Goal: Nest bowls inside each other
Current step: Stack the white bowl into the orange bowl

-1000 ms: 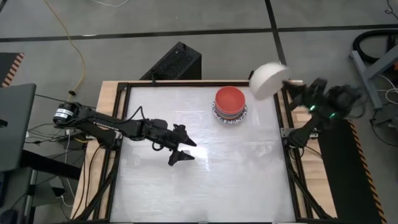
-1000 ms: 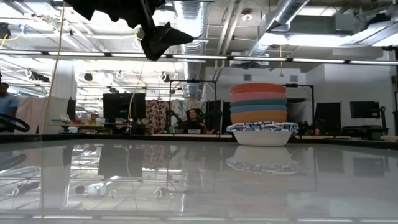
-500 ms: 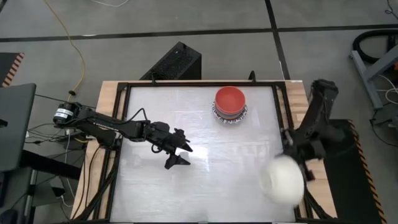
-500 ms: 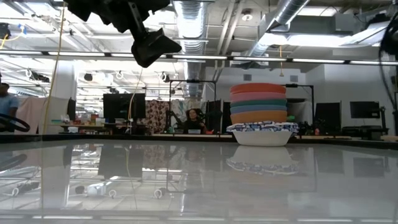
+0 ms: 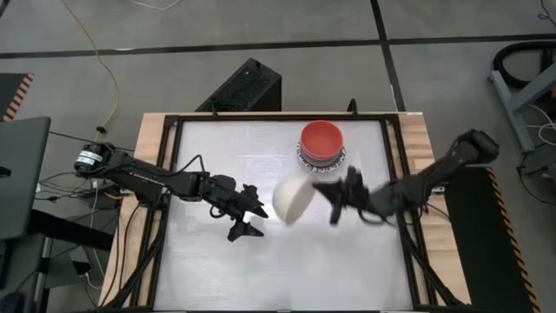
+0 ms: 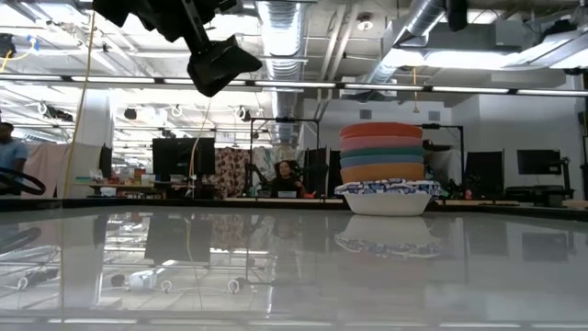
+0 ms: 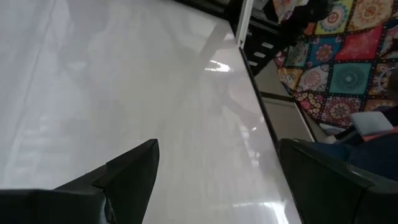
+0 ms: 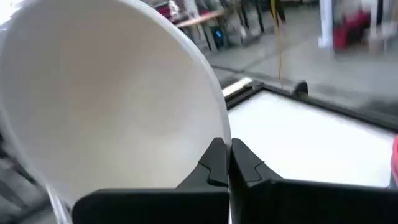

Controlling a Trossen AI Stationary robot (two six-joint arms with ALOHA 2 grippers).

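A stack of bowls [image 5: 321,143] with a red one on top stands on the table's far right part; the low view shows the stack [image 6: 381,170] resting on a white bowl with a blue patterned rim. My right gripper [image 5: 317,191] is shut on a cream bowl [image 5: 293,202] above the table's middle, near side of the stack. My left gripper [image 5: 248,217] hangs open over the middle left, just left of the cream bowl, with nothing between its fingers [image 7: 130,174]. My right gripper pinches the cream bowl's rim [image 8: 224,127] between its two fingers [image 8: 214,165], one inside the bowl and one outside. The fingers come about level from the table's right. The bowl is lifted clear and tipped on its side, its hollow [image 8: 112,93] facing the wrist.
The table [image 5: 261,269] has a black frame around its edge [image 5: 395,174]. A black box [image 5: 243,87] stands beyond the far edge. People and desks show in the room behind the table [image 6: 285,175].
My right gripper has swung the cream bowl from beyond the table's far right corner, past the near right part, then leftward to the table's middle, sinking and turning its wrist on the way. It has stayed shut on the bowl.
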